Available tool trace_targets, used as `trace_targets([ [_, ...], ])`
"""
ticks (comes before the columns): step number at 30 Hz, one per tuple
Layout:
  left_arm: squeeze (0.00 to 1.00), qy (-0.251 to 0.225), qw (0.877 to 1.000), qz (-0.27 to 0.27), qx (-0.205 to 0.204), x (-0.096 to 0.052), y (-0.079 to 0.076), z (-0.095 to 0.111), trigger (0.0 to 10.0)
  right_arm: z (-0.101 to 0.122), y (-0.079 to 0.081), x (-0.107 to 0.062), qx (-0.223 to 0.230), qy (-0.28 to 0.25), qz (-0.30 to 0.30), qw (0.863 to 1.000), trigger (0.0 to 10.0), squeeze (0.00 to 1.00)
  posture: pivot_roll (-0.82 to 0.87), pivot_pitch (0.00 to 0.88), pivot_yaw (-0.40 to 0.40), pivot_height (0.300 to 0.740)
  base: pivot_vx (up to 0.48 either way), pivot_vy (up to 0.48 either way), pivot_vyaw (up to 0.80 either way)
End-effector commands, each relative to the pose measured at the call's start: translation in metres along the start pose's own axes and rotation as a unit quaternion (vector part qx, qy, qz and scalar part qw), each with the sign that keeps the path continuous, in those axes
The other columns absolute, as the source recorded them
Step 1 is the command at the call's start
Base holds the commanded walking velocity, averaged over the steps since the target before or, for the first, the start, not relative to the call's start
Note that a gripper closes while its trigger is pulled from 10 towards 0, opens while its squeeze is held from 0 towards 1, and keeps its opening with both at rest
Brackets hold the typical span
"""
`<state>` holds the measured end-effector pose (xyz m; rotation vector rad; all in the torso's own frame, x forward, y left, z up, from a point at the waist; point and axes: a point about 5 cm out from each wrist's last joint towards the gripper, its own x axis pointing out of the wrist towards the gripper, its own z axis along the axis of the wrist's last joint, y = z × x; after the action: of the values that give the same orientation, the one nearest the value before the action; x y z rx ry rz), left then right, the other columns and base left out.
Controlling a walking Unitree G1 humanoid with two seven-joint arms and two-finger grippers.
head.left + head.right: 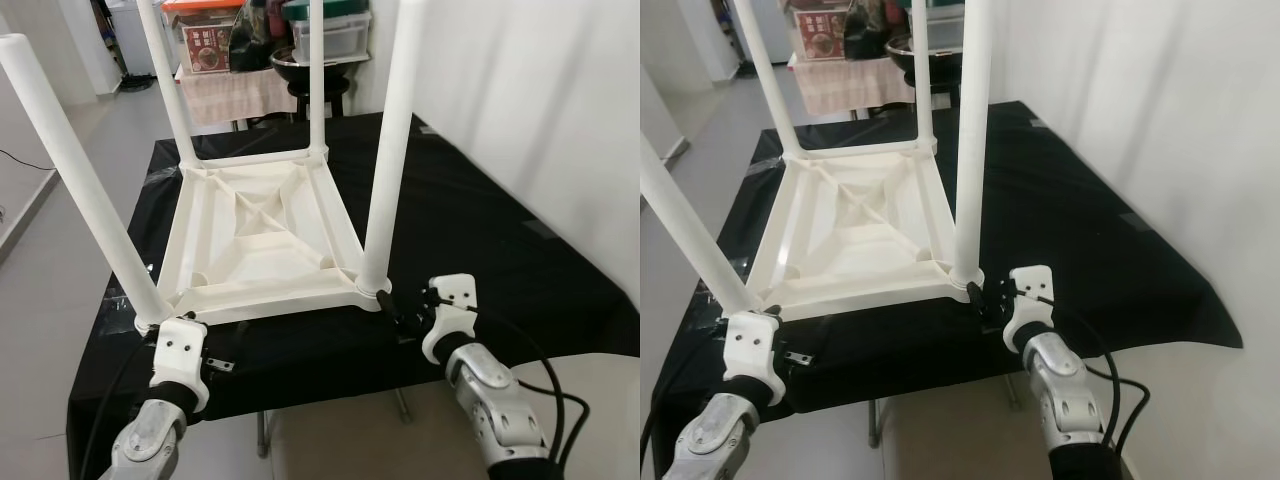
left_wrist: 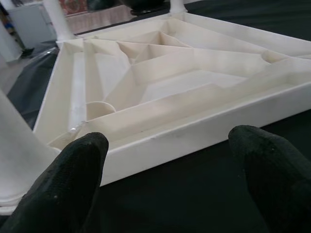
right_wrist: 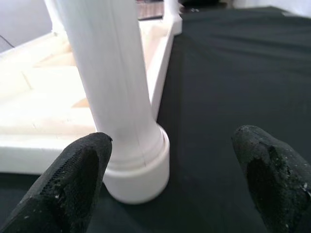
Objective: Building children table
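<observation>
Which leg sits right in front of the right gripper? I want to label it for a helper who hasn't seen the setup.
On the black-covered table lies an upturned white children's table, four legs pointing up. The leg you want rises from the near corner on the robot's right, its collar just ahead of the open right gripper. Of the two near legs, it stands nearly upright while the other leans outward.
</observation>
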<state>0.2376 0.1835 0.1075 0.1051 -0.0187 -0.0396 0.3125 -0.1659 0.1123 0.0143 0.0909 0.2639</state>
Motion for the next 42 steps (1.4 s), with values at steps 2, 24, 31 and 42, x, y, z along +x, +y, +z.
trace_targets([
  [2, 0.0, 0.001, 1.0, 0.02, 0.009, -0.002, 0.006, -0.002, 10.0, -0.003, 0.0, 0.002, -0.003, 0.002, 0.0, 1.0, 10.0, 0.0, -0.03, 0.0, 0.012, 0.74, 0.0, 0.0, 0.0],
  [24, 0.0, -0.003, 0.974, -0.226, -0.02, -0.013, -0.029, 0.015, 10.0, 0.008, -0.03, -0.035, 0.001, -0.002, 0.095, 0.995, 10.0, 0.0, -0.04, 0.0, 0.021, 0.74, 0.0, 0.0, 0.0],
  [31, 0.0, -0.03, 0.986, -0.161, -0.024, 0.003, -0.001, 0.029, 10.0, 0.029, -0.08, -0.03, -0.066, -0.011, -0.077, 0.995, 10.0, 0.0, -0.04, 0.0, 0.03, 0.74, 0.034, 0.0, 0.0],
  [42, 0.0, -0.047, 0.974, -0.217, -0.04, 0.016, -0.01, 0.041, 10.0, 0.042, -0.084, -0.02, -0.081, -0.019, -0.155, 0.984, 10.0, 0.0, -0.05, 0.0, 0.03, 0.74, 0.316, 0.0, 0.12],
])
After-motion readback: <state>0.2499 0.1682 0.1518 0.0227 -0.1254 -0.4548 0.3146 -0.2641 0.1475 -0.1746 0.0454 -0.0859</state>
